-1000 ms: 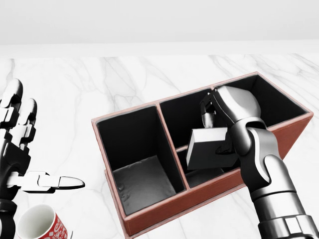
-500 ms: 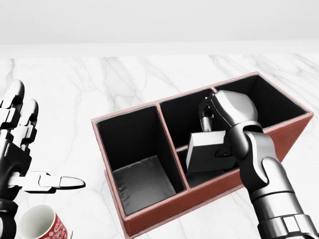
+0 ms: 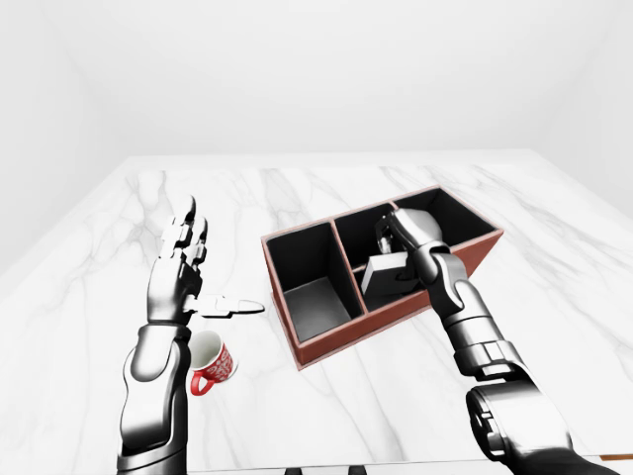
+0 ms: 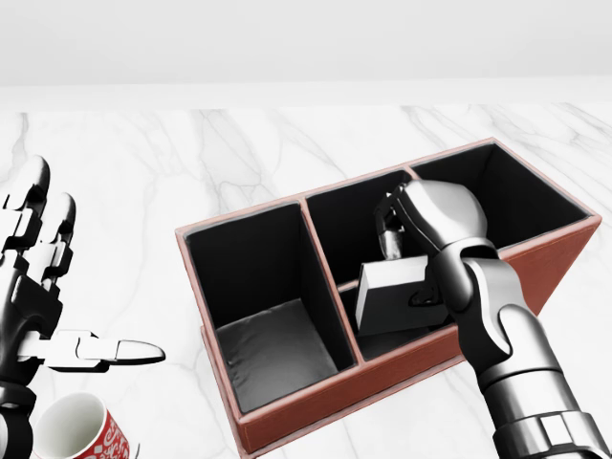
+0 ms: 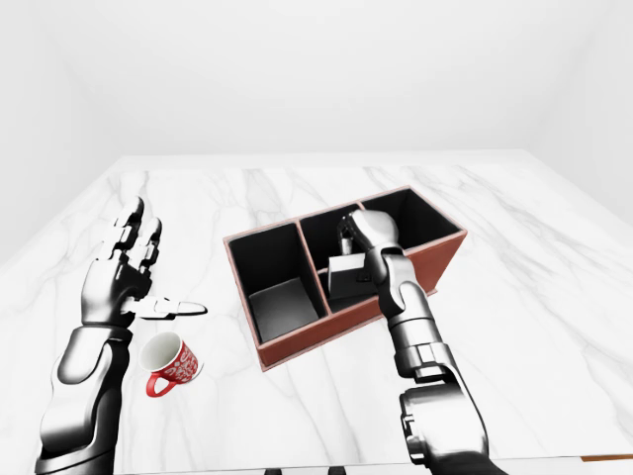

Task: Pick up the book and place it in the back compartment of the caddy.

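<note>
The red-brown caddy [image 4: 247,219] with black compartments lies at an angle on the white marble table. My right hand [image 4: 405,270] is shut on the grey book [image 4: 390,298] and holds it tilted in the caddy's middle section, its lower edge below the rim, over the short inner divider [image 4: 346,284]. The hand's back hides the book's upper right part. My left hand [image 4: 46,320] is open and empty, fingers spread, raised at the left of the head view, apart from the caddy.
A red and white mug [image 4: 84,430] stands at the bottom left, just below my left hand. The caddy's large left compartment [image 4: 273,349] and right compartment [image 4: 521,196] hold nothing. The table's far edge [image 3: 326,156] meets a white wall.
My right hand has moved the book a little down and to the left, deeper into the caddy's middle section. The left hand and the mug have not moved.
</note>
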